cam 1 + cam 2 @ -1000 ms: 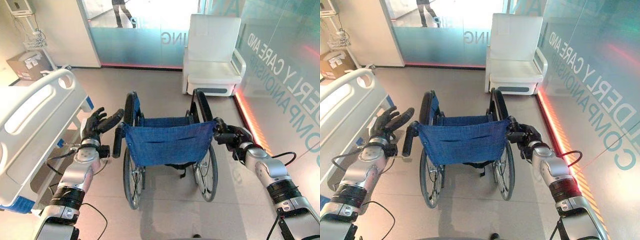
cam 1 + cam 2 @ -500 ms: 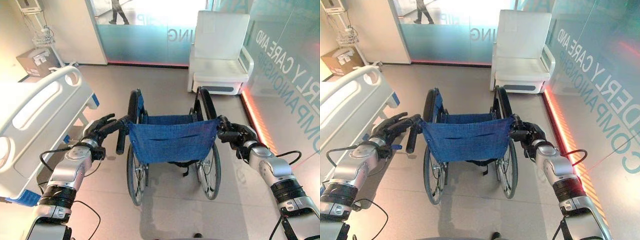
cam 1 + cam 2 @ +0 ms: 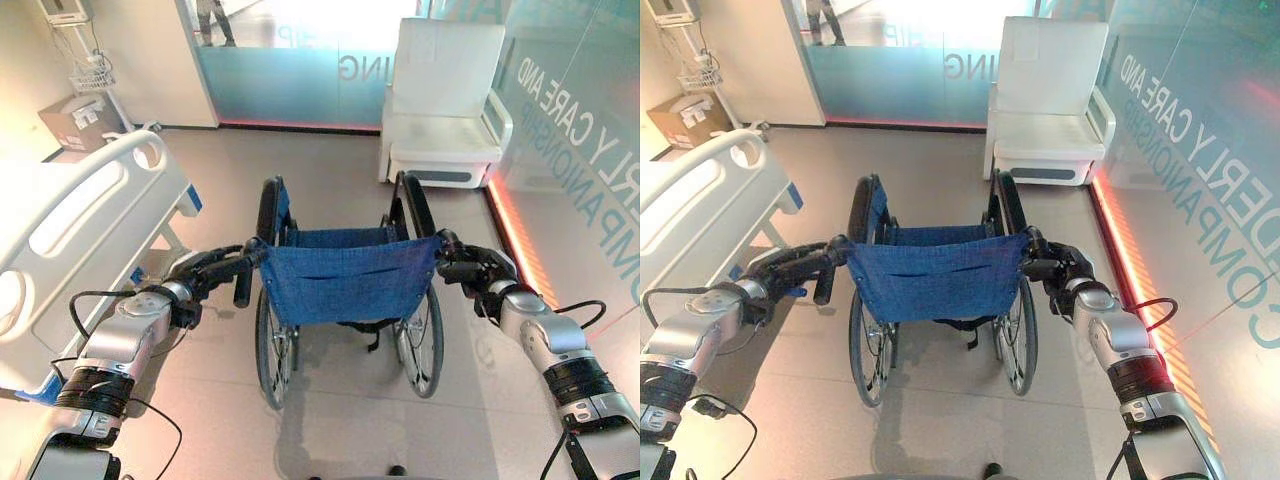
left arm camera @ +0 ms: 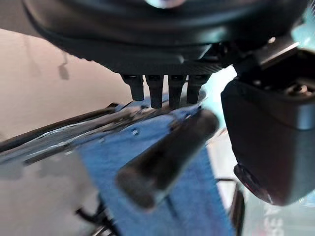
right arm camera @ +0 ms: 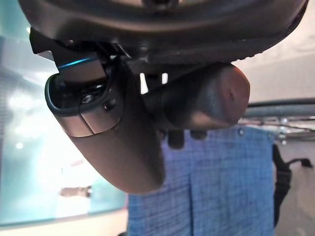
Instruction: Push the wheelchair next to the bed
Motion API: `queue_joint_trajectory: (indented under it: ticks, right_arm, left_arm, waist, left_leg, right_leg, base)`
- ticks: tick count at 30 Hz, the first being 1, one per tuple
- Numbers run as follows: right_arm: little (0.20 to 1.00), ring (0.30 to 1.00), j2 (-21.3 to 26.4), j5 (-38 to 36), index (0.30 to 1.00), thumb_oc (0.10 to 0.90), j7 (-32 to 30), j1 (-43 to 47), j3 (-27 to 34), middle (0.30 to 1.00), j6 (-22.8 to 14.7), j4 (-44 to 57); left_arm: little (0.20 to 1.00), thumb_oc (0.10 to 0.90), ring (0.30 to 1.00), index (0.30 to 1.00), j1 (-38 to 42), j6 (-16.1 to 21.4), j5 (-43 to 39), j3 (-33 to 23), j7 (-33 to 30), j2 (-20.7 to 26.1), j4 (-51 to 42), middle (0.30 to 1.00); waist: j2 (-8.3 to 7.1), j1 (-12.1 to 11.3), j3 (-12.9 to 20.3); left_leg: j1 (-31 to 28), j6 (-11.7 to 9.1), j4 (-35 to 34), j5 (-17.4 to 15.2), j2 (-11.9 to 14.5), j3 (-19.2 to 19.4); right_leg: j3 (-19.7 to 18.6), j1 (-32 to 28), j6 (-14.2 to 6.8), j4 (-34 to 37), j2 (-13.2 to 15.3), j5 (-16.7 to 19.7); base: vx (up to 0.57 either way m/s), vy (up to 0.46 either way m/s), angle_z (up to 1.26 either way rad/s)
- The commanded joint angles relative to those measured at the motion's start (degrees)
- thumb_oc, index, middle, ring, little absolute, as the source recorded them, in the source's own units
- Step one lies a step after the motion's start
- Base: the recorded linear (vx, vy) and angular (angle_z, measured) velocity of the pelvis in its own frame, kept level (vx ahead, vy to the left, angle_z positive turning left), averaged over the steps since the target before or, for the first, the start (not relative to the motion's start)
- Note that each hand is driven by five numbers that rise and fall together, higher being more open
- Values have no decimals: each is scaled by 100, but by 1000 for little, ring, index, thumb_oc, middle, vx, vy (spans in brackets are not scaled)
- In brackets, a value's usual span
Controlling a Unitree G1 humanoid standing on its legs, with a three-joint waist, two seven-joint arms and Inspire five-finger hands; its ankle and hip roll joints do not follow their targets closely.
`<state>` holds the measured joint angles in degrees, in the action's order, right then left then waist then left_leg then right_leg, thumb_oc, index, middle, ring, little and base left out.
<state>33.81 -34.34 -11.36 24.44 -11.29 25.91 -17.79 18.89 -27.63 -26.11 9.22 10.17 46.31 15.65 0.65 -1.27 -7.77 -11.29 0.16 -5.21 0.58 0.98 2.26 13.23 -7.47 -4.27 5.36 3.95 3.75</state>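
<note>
left robot hand (image 3: 205,268) has moved from beside the left push handle (image 4: 165,157) onto it, fingers not yet wrapped. right robot hand (image 3: 478,272) grips its handle. wheelchair (image 3: 345,285) beside bed (image 3: 70,225); pushing can begin once the left hand closes round its handle.

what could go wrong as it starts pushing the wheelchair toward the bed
The left hand reaches across the left push handle with its fingers straight, not curled round it, so it could slip off. The right hand is curled round the right push handle, so an uneven push might veer the wheelchair. The bed stands close on the left, and the left arm could brush its rail.
</note>
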Motion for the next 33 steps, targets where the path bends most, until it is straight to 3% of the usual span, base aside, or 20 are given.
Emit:
queue_joint_trajectory:
  ticks: [1, 14, 24, 33]
  right_arm:
    - [300, 300, -20, -508, 300, 400, 345, 575, -522, 300, -522, 634]
    - [300, 300, -35, -577, 300, 400, 274, 615, -593, 300, -510, 573]
    - [300, 300, -176, -420, 300, 400, 333, 446, -511, 300, -539, 603]
    - [300, 300, -220, -317, 300, 400, 360, 316, -438, 300, -543, 717]
  left_arm:
    - [900, 800, 900, 900, 1039, 314, 368, 95, 93, 504, -131, 900]
    - [900, 800, 900, 900, 1407, 188, 545, 405, 204, 596, 10, 900]
    - [900, 800, 900, 900, 1311, 581, 402, 254, -591, 251, -59, 900]
    - [900, 800, 900, 900, 1013, 359, 95, 366, 183, -120, -531, 900]
  waist:
    - [56, -141, 411]
    - [76, -74, 411]
    - [27, -48, 416]
    - [25, -24, 372]
  left_leg:
    - [200, -130, 21, 67, -243, 328]
    - [182, -130, 21, 59, -241, 370]
    - [187, -120, 21, 40, -243, 366]
    - [167, -112, 21, 35, -229, 412]
  right_leg:
    - [13, -308, -2, -36, -190, -225]
    - [-37, -304, -9, -36, -195, -223]
    - [-68, -304, -2, -36, -194, -238]
    - [-63, -315, -7, -36, -193, -223]
  base:
    - [0, 0, 0]
    - [0, 0, 0]
    - [0, 0, 0]
    - [0, 0, 0]
